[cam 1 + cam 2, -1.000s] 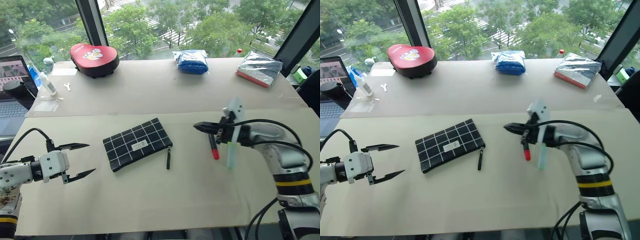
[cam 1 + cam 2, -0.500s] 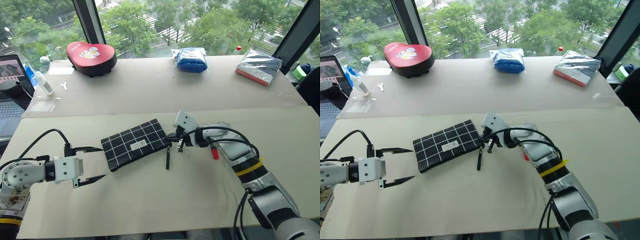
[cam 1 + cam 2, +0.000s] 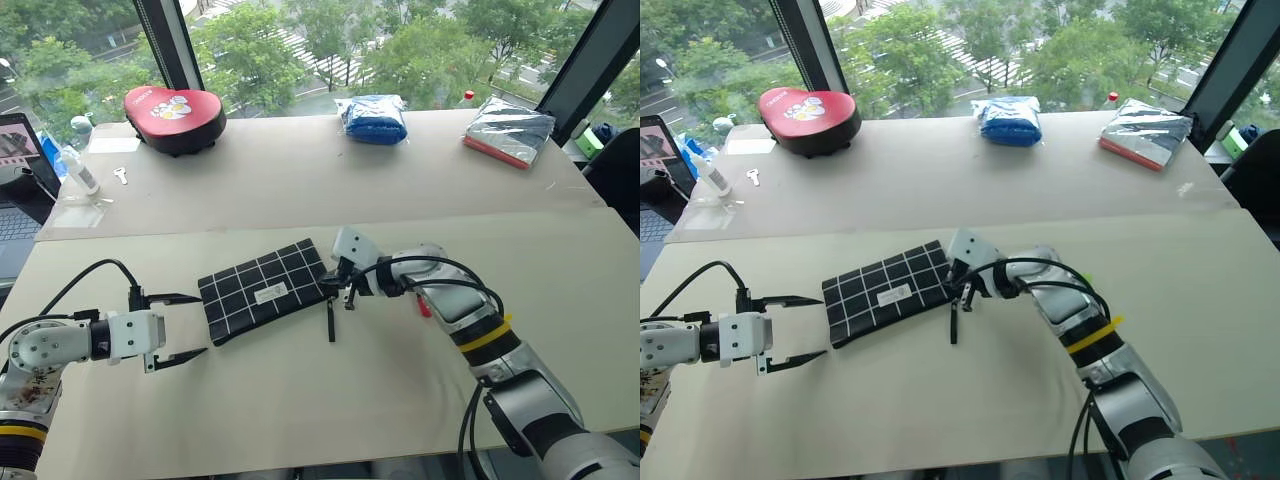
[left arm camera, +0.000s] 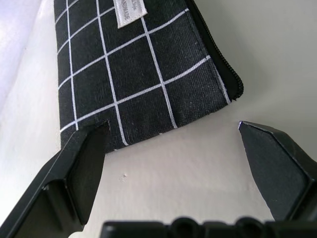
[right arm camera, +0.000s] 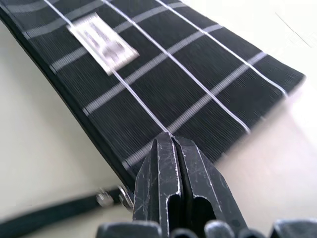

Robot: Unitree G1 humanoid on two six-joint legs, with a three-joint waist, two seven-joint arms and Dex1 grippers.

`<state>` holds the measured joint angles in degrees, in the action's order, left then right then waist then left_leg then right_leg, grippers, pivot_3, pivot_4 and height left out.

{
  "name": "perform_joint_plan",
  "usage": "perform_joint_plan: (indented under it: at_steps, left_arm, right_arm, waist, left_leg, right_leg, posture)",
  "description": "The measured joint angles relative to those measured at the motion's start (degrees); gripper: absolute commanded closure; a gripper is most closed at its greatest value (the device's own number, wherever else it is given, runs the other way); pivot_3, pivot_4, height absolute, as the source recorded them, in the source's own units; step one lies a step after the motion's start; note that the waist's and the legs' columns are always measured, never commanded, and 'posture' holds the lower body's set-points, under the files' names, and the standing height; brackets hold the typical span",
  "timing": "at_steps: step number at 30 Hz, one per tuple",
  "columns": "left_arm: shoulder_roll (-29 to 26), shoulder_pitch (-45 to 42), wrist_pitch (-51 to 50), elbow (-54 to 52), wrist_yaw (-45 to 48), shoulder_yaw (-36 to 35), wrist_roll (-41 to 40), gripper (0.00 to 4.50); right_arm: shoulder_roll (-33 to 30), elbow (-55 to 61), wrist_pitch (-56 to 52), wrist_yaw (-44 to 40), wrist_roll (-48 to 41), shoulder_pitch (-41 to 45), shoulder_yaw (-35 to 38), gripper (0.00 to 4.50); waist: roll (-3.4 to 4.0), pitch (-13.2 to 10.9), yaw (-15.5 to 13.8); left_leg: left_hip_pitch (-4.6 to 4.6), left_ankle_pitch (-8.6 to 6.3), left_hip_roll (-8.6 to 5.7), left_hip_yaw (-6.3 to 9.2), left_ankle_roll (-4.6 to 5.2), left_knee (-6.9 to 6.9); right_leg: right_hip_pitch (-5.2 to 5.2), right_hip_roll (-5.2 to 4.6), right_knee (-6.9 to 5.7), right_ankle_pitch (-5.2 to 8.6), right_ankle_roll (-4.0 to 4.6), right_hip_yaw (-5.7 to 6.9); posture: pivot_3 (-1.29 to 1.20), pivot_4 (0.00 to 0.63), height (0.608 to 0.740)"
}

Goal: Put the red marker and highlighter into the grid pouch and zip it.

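Black grid pouch point(image 3: 268, 289) lies flat mid-worktop point(image 3: 330, 400), zip closed, strap point(image 3: 330, 322) trailing at its right end. Opening step in hand: right claw point(image 3: 340, 283) clenched on nothing, tips at the zip end; left claw point(image 3: 170, 326) spread wide just beside the far corner. Next: pin that corner, pinch the strap, pull. Marker point(image 3: 424, 305) peeks from behind the right arm. Since a second ago, right arm swung leftward from the pens to the pouch.

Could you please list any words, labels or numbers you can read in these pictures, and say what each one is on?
None can be read.
Small white label on the flat black fabric pouch with white grid lines: print there, blurred.
Red heart-shaped case: white pattern on its lid, too small to tell.
Laptop screen: picture too small.
Silver foil packet: nothing legible.
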<state>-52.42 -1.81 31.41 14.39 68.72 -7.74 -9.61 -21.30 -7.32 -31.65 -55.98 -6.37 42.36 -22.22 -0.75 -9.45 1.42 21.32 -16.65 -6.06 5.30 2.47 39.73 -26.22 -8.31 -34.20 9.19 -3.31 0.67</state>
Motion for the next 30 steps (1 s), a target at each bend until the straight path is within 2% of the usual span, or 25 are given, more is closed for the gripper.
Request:
perform_joint_plan:
  at_steps: [5, 9, 15, 25, 30]
  left_arm:
    - [0.10, 0.00, 0.96, 0.65, -0.03, 0.10, -0.28, 0.00]
    - [0.36, 0.29, 0.97, 0.66, -0.12, 0.22, -0.86, 0.00]
    - [0.36, 0.43, 0.69, -0.06, -0.10, 0.67, -1.23, 0.00]
    - [0.44, -0.11, -0.21, -0.72, -0.16, 1.56, -1.35, 0.00]
    - [1.45, -2.50, 6.15, 3.61, -1.87, 2.59, 1.11, 0.00]
  right_arm:
    - [-0.47, 3.61, -2.59, -2.12, -2.76, 0.49, 0.77, 4.48]
    - [-2.90, 3.54, -1.44, -2.51, 0.15, -0.71, -1.78, 4.48]
    - [-2.95, 0.84, 3.36, -0.19, 5.59, -0.99, -4.78, 4.48]
    - [-3.07, 0.53, 4.88, -0.40, 7.32, -1.12, -5.01, 4.48]
    - [-3.41, 0.59, 5.33, -0.92, 7.40, -1.28, -5.01, 4.48]
  waist:
    - [0.00, 0.00, -0.03]
    - [0.00, 0.00, -0.06]
    - [-0.03, 0.02, 0.02]
    - [-0.15, 0.11, -0.15]
    - [-0.15, 0.14, -0.44]
  left_leg:
    - [0.00, 0.00, 0.00, 0.00, 0.00, 0.01]
    - [0.00, 0.00, -0.02, -0.01, 0.00, 0.02]
    - [-0.08, 0.00, 0.00, -0.05, 0.00, 0.02]
    - [-0.16, 0.01, 0.00, -0.07, -0.02, 0.06]
    - [-0.18, 0.03, 0.00, -0.09, -0.05, 0.06]
  right_leg:
    - [0.00, 0.00, -0.01, 0.00, 0.00, 0.01]
    - [0.00, -0.01, -0.03, 0.00, 0.00, 0.01]
    - [0.02, -0.01, -0.08, 0.00, 0.00, 0.01]
    - [0.08, -0.01, -0.13, -0.03, 0.04, 0.00]
    - [0.09, -0.01, -0.14, -0.05, 0.07, 0.00]
  posture:
    - [0.00, 0.150, 0.740]
    - [0.00, 0.150, 0.740]
    - [0.00, 0.150, 0.740]
    - [0.00, 0.150, 0.740]
    - [0.00, 0.150, 0.740]
